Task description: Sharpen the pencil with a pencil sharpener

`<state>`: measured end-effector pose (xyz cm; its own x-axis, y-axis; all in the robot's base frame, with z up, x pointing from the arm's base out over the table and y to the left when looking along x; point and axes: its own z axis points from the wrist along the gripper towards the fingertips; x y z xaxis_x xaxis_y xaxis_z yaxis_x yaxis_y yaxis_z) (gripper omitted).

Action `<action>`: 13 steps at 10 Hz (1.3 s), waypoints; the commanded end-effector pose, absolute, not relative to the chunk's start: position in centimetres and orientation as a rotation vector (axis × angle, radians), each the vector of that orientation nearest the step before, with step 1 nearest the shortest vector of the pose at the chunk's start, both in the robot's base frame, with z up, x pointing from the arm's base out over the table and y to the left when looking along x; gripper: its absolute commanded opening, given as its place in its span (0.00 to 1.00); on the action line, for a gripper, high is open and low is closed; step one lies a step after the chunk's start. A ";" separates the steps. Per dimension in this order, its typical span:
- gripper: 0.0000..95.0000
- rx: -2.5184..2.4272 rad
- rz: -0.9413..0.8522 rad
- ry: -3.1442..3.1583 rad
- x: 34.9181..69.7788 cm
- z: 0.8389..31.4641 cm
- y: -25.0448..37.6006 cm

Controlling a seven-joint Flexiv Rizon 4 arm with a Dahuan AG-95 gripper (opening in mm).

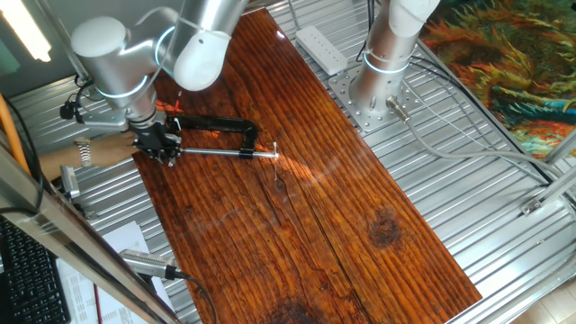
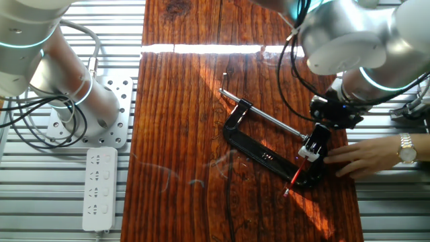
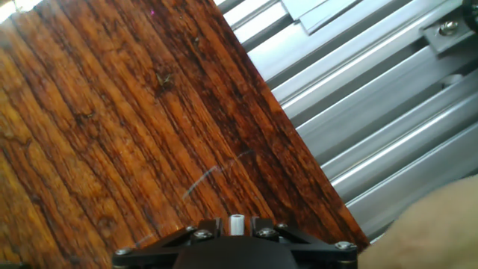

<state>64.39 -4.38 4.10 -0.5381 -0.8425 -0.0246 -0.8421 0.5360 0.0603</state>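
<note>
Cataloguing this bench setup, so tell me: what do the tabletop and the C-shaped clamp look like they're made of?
Tabletop: looks like wood, dark reddish-brown with visible grain and knots, glossy where light reflects. C-shaped clamp: probably metal; black painted-looking frame with a bare shiny silver screw rod.

We see a robotics lab bench. A wooden board (image 1: 297, 198) lies on a ribbed aluminium table (image 1: 468, 171), and one silver arm stands bolted to it through a drilled base plate (image 2: 111, 111). Loose cables (image 2: 40, 124) run across the metal, beside a white power strip (image 2: 99, 185). A keyboard (image 1: 25, 274) and papers (image 1: 108, 270) sit at the bench edge. A black clamp (image 2: 265, 151) lies on the board, and a person's hand (image 2: 366, 156) with a wristwatch (image 2: 404, 148) reaches in.
</note>
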 end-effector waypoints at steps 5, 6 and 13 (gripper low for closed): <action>0.20 1.519 -0.035 -2.707 64.3 3.0 -3.7; 0.20 1.516 -0.028 -2.706 64.3 2.9 -3.7; 0.20 1.540 0.003 -2.676 64.1 2.6 -3.9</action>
<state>64.05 -3.81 2.51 -0.5005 -0.8644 0.0486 -0.8645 0.5020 0.0263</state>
